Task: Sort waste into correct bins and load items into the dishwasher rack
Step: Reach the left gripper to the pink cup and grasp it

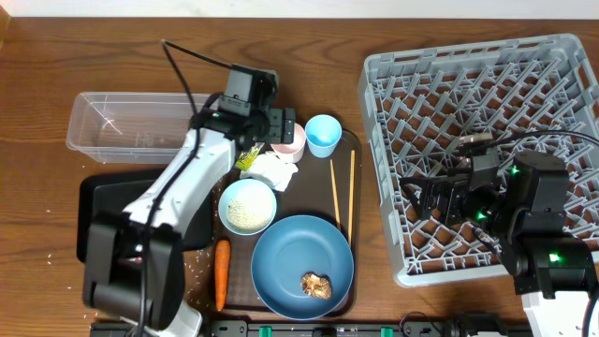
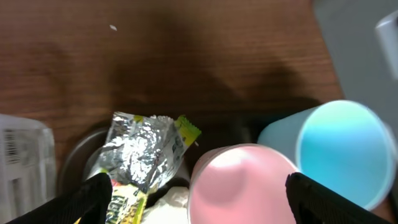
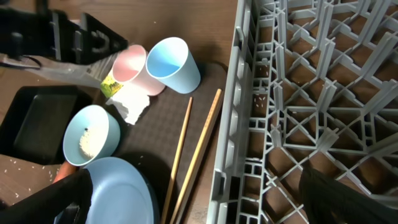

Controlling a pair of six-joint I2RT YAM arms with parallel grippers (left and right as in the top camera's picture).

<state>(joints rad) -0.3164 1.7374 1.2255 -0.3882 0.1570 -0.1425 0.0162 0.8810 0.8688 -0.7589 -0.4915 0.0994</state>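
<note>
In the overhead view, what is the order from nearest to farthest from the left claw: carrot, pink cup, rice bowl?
1. Pink cup, right at the left claw.
2. Rice bowl, lower and slightly left.
3. Carrot, near the bottom edge.

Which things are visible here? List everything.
rack: 1, grey, right
clear box: 1, transparent, upper left
black bin: 1, black, left
brown tray: 1, brown, centre
blue bowl: 1, blue, brown tray
food lump: 1, brown, in blue bowl
rice bowl: 1, pale blue, holds rice
carrot: 1, orange, beside blue bowl
chopsticks: 2, wooden, tray's right
blue cup: 1, pale blue, tray's back
pink cup: 1, pink, beside it
tissue: 1, white, tray middle
wrapper: 1, yellow-green, beside tissue
left gripper: 1, black, near wrapper
right gripper: 1, black, over rack
</note>
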